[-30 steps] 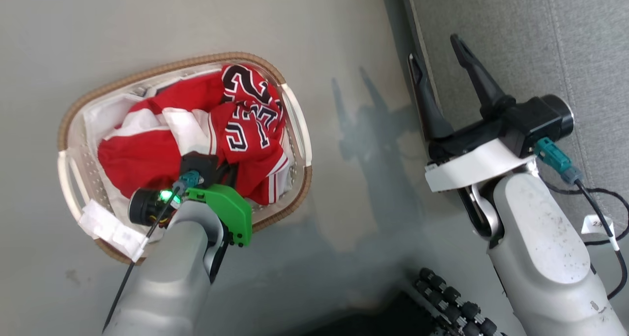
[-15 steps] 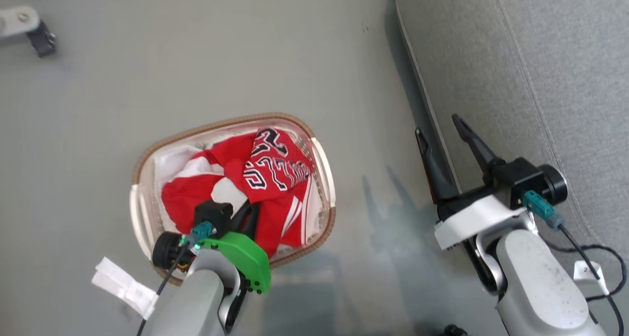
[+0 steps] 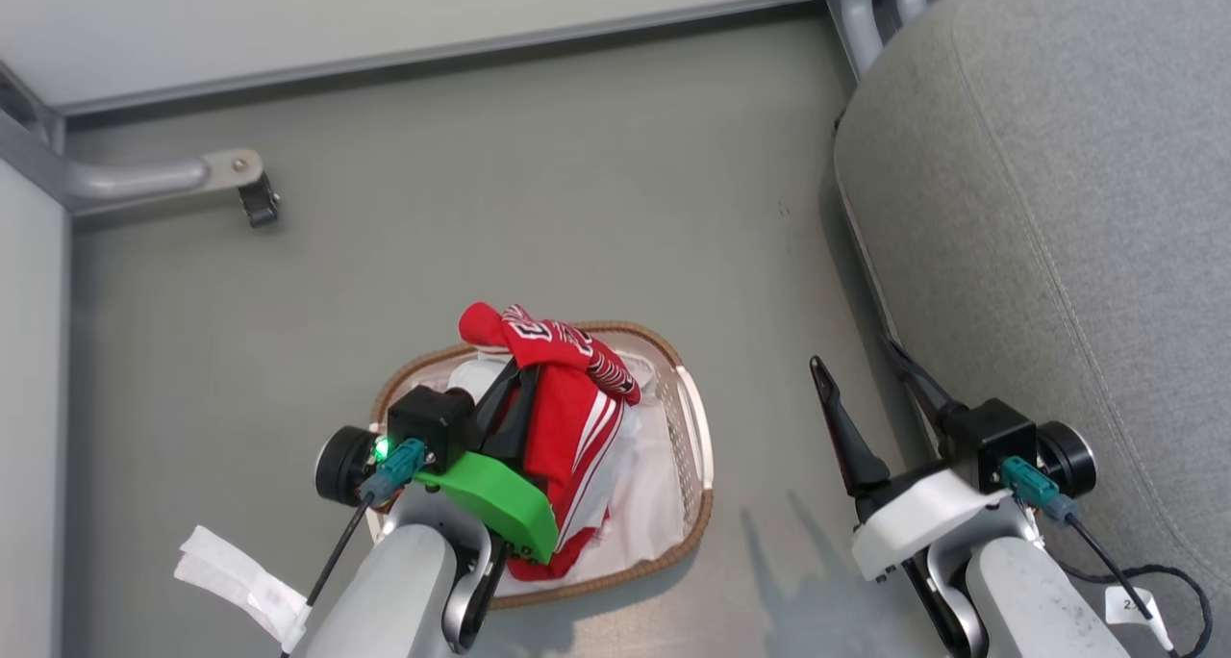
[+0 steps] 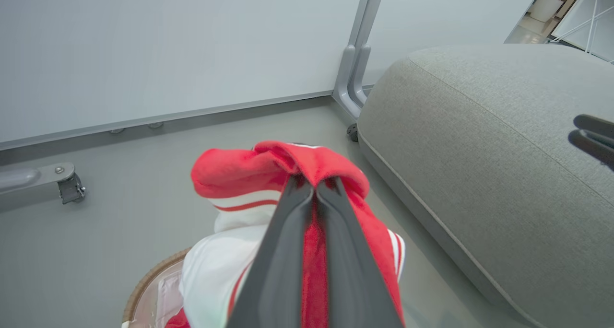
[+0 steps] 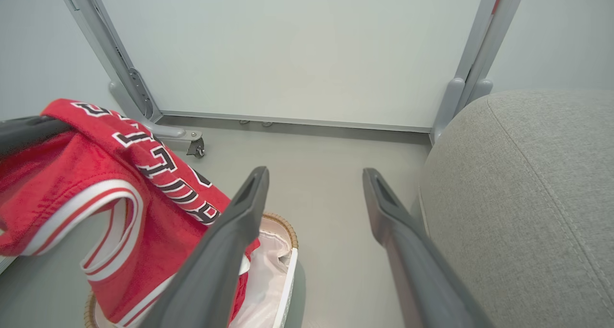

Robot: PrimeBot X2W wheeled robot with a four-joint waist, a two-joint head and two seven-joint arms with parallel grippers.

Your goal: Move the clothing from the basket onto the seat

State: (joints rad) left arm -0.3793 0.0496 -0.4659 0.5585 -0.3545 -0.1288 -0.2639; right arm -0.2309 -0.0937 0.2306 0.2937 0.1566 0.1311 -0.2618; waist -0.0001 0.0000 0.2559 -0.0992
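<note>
Grey upholstery of the seat [image 3: 1039, 206] lies bare at frame right. Lower centre, the basket [image 3: 697, 427] stands on the floor [image 3: 481, 206] as the red clothing [image 3: 567, 417], bundled inside a second ago, now rises above its rim, pinched tight in the left claw [image 4: 314, 184]: transfer looks next. Right claw [image 5: 315, 172] waits spread wide, empty, beside the seat.

I count one basket [image 3: 697, 446], one seat [image 3: 1039, 206] and one white liner [image 3: 644, 504]. The red clothing [image 3: 567, 417] hangs as one bunch; I cannot tell how many garments are in it. I have two grippers, the left gripper [image 3: 519, 377] and the right gripper [image 3: 854, 353]. I see two castors [image 4: 72, 189].
</note>
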